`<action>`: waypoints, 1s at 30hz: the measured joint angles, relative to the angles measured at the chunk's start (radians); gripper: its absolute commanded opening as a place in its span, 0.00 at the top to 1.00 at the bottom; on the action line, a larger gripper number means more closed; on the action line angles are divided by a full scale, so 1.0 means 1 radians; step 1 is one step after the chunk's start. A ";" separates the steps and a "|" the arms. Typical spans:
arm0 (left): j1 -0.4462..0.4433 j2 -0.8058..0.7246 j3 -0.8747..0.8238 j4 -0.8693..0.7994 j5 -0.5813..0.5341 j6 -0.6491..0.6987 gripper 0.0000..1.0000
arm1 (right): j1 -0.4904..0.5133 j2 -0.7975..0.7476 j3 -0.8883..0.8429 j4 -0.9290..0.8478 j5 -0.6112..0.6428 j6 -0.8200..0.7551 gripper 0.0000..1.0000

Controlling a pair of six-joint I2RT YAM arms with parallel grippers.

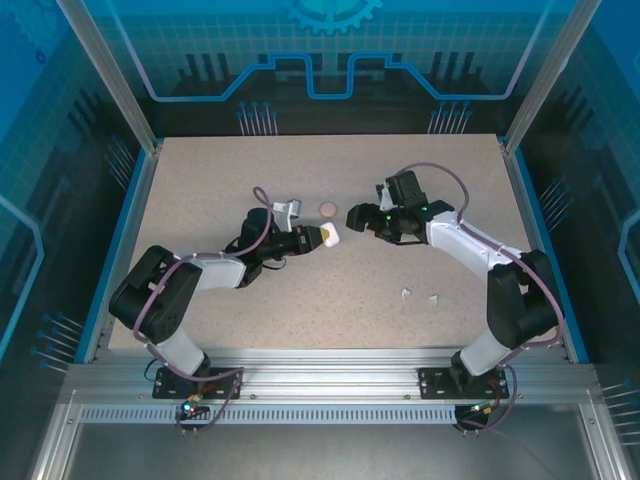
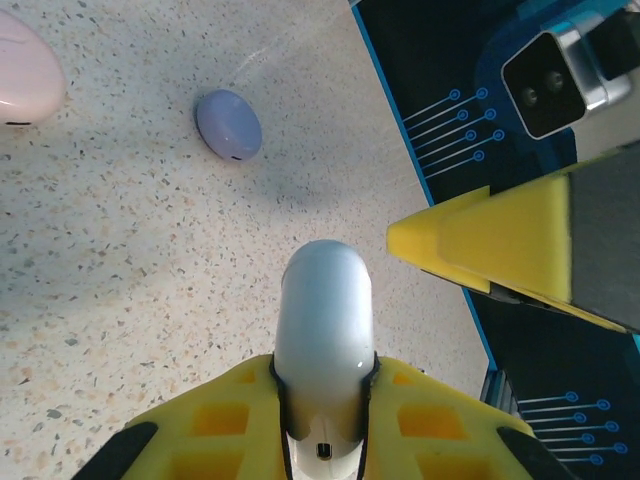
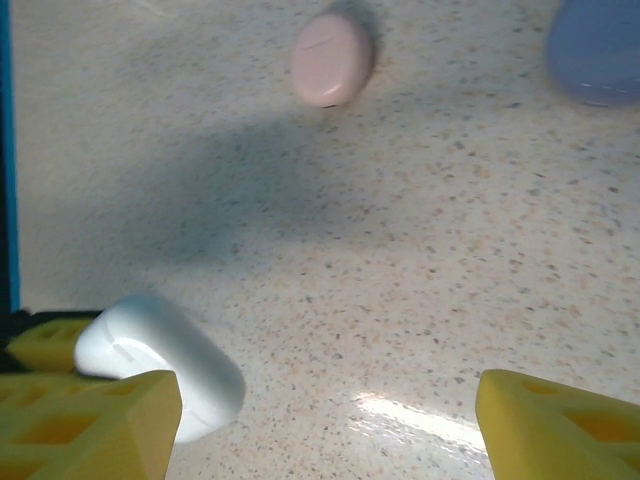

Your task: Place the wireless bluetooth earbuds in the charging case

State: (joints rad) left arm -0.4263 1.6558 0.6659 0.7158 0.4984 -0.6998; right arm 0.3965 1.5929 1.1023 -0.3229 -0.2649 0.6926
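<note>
My left gripper (image 1: 320, 238) (image 2: 322, 385) is shut on a closed white charging case (image 2: 322, 320) (image 1: 331, 236), held well above the table near its middle. That same white case (image 3: 160, 365) sits at the lower left of the right wrist view, beside my right finger. My right gripper (image 1: 362, 218) (image 3: 325, 430) hangs open facing the left one, with only bare table between its fingers (image 3: 560, 425). One of its yellow fingers (image 2: 500, 245) reaches into the left wrist view. Two tiny white earbuds (image 1: 406, 293) (image 1: 434, 298) lie on the table at the near right.
A closed pink case (image 1: 328, 208) (image 2: 25, 70) (image 3: 332, 58) lies just beyond the grippers. A closed purple case (image 2: 229, 124) (image 3: 595, 50) lies near it. A blue rim (image 1: 128, 230) borders the speckled table, with frame posts at the back corners.
</note>
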 measured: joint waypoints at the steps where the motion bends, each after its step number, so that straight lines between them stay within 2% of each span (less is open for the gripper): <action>1: 0.003 0.000 0.005 -0.006 0.008 0.002 1.00 | 0.000 -0.001 -0.006 0.016 -0.015 -0.010 0.22; 10: 0.005 0.000 0.028 -0.046 0.054 0.027 1.00 | 0.000 0.037 -0.022 0.109 -0.107 -0.042 0.24; 30: 0.005 0.000 0.028 -0.066 0.060 0.027 1.00 | 0.016 0.077 -0.058 0.167 -0.172 -0.040 0.30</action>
State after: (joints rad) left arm -0.4213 1.6558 0.6941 0.6498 0.5587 -0.6731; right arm 0.4126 1.6699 1.0439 -0.1555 -0.4370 0.6529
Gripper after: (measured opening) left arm 0.184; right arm 0.706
